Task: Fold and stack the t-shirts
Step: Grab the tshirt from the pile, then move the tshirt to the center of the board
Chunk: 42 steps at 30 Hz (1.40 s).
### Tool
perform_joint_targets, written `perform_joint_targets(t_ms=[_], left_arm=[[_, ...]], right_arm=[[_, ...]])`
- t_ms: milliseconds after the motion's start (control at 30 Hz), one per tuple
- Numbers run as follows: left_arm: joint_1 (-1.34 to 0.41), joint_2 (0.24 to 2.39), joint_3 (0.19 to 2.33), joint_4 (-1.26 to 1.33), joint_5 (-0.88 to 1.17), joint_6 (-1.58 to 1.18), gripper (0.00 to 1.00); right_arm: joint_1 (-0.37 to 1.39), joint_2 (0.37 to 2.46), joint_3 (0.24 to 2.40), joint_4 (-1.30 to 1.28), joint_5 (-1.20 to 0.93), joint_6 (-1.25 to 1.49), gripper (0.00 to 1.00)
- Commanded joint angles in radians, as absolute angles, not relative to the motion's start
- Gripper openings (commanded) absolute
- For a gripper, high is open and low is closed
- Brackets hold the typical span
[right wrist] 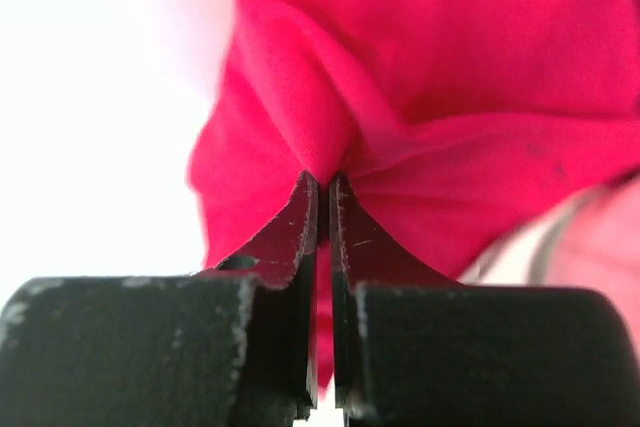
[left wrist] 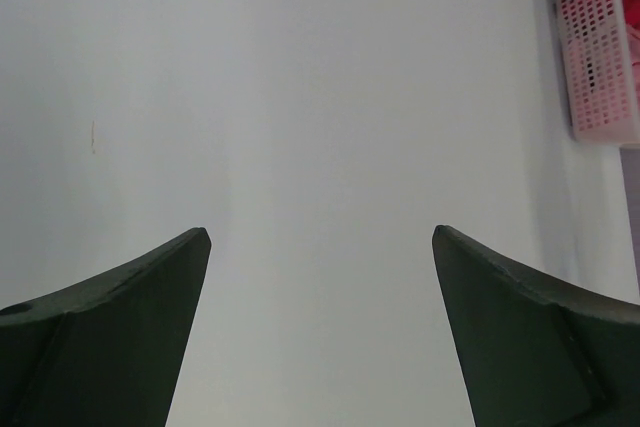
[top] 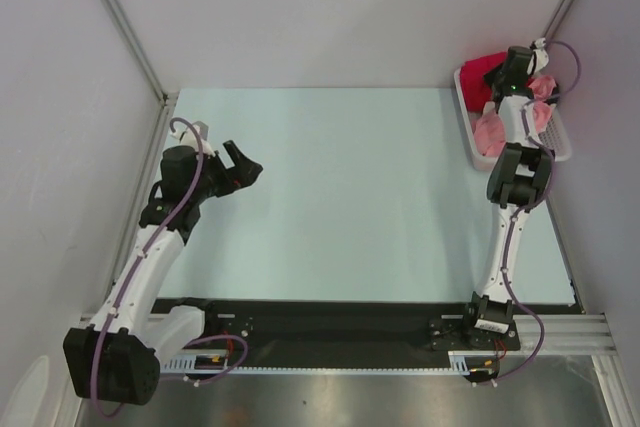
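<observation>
A crimson red t-shirt (top: 482,71) lies bunched in the white mesh basket (top: 466,122) at the table's back right, with a salmon pink t-shirt (top: 490,133) beside it. My right gripper (right wrist: 323,179) is down in the basket and shut on a pinched fold of the red t-shirt (right wrist: 440,97); the cloth puckers at its tips. In the top view the wrist (top: 514,72) hides that grip. My left gripper (top: 240,161) hovers over the table's left side, open and holding nothing; its fingers (left wrist: 130,317) frame bare table.
The basket (left wrist: 600,57) shows at the upper right of the left wrist view. Grey walls and metal rails enclose the pale table (top: 350,197) on the left, back and right. The arm bases sit on a black strip (top: 330,332) at the near edge.
</observation>
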<state>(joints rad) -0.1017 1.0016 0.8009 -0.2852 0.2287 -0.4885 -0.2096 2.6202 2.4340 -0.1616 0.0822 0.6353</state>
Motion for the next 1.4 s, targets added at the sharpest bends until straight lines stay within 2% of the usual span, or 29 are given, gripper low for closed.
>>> perform_joint_targets(t_ms=[0, 133, 233, 333, 433, 600, 633, 733, 833, 900, 1033, 1133, 1233, 1267, 1367], left_arm=[[-0.098, 0.939, 0.842, -0.239, 0.276, -0.508, 1.0], [-0.101, 0.894, 0.873, -0.241, 0.391, -0.492, 1.0], [-0.138, 0.877, 0.885, -0.224, 0.4, -0.52, 1.0], [-0.144, 0.9, 0.89, -0.23, 0.42, -0.638, 1.0], [-0.144, 0.929, 0.908, -0.388, 0.37, -0.812, 1.0], [-0.135, 0.936, 0.887, -0.537, 0.426, -0.853, 1.0], [-0.124, 0.933, 0.879, -0.532, 0.522, -0.851, 1.0], [-0.098, 0.911, 0.833, -0.509, 0.589, -0.894, 1.0], [-0.06, 0.821, 0.689, -0.361, 0.688, -1.067, 1.0], [-0.06, 0.686, 0.653, -0.264, 0.626, -1.075, 1.0], [-0.061, 0.594, 0.771, -0.401, 0.47, -0.919, 1.0], [-0.064, 0.64, 0.847, -0.425, 0.511, -0.858, 1.0], [-0.086, 0.673, 0.893, -0.425, 0.52, -0.815, 1.0], [-0.095, 0.679, 0.911, -0.423, 0.519, -0.805, 1.0], [-0.146, 0.709, 0.952, -0.422, 0.518, -0.769, 0.99]], right_arm=[[-0.193, 2.294, 2.375, -0.198, 0.075, 0.647, 0.0], [-0.18, 2.107, 2.24, -0.199, 0.026, 0.641, 0.0], [-0.169, 2.004, 2.194, -0.236, -0.057, 0.65, 0.0], [-0.147, 1.893, 2.168, -0.281, -0.123, 0.631, 0.0], [-0.092, 1.803, 2.106, -0.314, -0.179, 0.617, 0.0], [0.105, 1.525, 1.82, -0.314, -0.164, 0.537, 0.0], [0.139, 1.485, 1.774, -0.311, -0.158, 0.523, 0.0], [0.29, 1.336, 1.633, -0.324, -0.14, 0.434, 0.0], [0.403, 1.208, 1.475, -0.362, -0.123, 0.439, 0.0], [0.423, 1.148, 1.392, -0.379, -0.192, 0.472, 0.0], [0.483, 1.069, 1.211, -0.449, -0.239, 0.472, 0.04], [0.485, 1.036, 1.181, -0.484, -0.275, 0.434, 0.11], [0.457, 1.006, 1.216, -0.557, -0.236, 0.347, 0.12], [0.428, 1.0, 1.244, -0.572, -0.229, 0.321, 0.07], [0.4, 1.012, 1.278, -0.581, -0.256, 0.295, 0.0]])
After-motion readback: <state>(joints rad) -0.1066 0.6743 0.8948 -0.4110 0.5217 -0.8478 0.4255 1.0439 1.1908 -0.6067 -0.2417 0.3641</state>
